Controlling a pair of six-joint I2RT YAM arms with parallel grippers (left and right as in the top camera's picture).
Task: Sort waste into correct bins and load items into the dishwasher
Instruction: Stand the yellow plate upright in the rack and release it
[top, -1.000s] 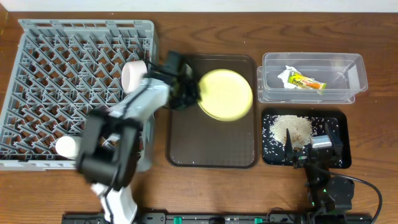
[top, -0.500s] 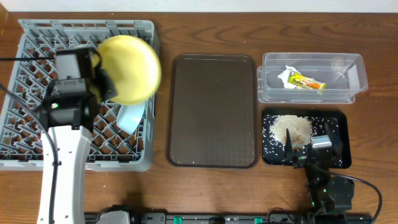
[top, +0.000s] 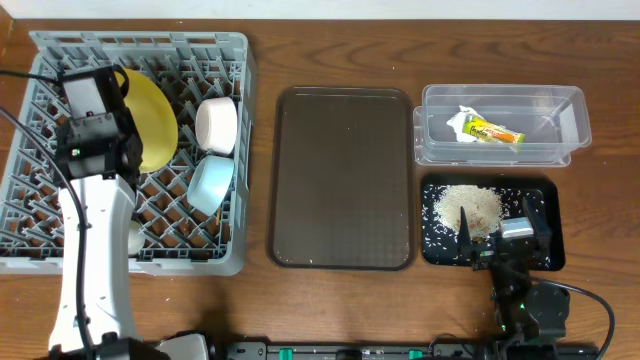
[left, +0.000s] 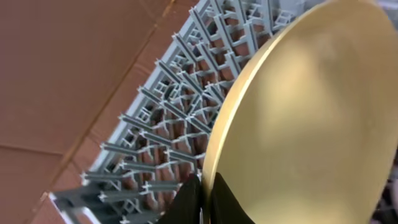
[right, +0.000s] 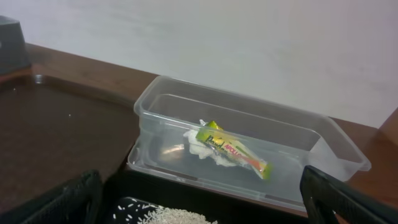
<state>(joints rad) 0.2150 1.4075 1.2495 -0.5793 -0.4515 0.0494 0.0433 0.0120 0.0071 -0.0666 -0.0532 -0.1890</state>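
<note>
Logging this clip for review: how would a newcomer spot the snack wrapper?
Find the clear plastic tub at the overhead view's upper right, just above the black tray of grains. The snack wrapper lies inside it beside a crumpled white paper scrap; it alone is green, yellow and orange.

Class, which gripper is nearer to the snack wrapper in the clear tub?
Right. The right gripper is over the black tray beside the tub holding the wrapper; the left gripper is far off at the rack, gripping the plate.
</note>
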